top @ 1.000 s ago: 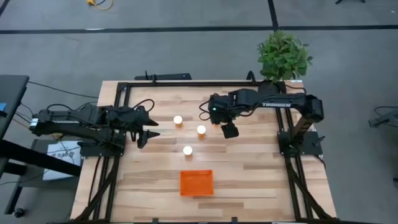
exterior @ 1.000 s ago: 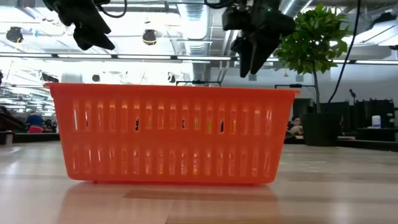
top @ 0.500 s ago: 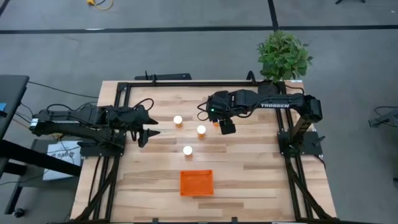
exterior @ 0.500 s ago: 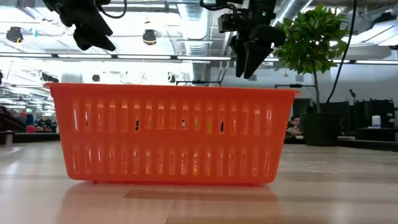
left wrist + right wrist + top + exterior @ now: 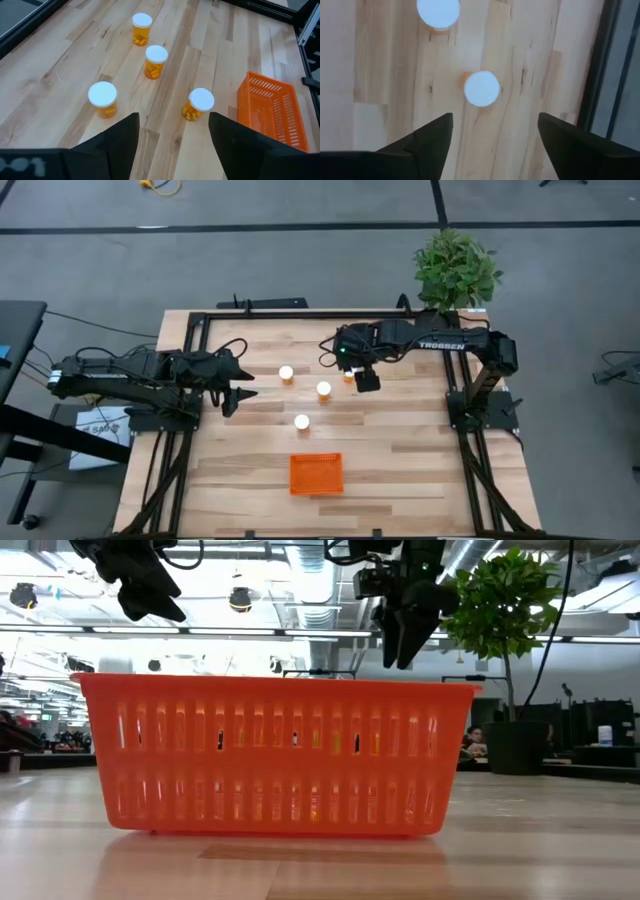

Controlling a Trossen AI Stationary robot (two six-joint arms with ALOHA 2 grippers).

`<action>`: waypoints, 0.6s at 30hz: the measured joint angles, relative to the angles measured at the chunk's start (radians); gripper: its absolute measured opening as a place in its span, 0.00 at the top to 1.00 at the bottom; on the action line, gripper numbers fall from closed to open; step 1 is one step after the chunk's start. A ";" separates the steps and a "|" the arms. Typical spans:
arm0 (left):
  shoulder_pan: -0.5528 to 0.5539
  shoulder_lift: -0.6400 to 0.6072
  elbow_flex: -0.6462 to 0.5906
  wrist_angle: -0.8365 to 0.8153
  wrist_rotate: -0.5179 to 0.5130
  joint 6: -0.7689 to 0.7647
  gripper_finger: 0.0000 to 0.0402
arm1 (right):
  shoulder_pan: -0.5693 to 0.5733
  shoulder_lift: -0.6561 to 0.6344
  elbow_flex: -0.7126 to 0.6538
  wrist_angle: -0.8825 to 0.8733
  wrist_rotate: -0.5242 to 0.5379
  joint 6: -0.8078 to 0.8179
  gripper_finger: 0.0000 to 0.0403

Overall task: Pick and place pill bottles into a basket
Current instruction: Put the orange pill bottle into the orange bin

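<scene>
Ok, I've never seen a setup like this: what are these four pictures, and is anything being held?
Two robot arms work at a wooden table. One camera looks straight down, one sits at table height in front of the orange basket, and one rides on each wrist. Four pill bottles stand on the wood, all outside the basket. The right tool hangs open above one bottle, the one barely visible from overhead. The left tool waits open at the table's left side. Nothing is held.

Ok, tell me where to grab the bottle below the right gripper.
Come straight down and close high on its round sides. The bottle stands upright, apart from the next bottle, and the open right gripper hangs above it.
</scene>
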 joint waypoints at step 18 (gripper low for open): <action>0.000 0.000 0.000 0.000 0.000 0.000 0.43 | -0.090 0.000 0.000 0.025 -0.154 -0.134 0.21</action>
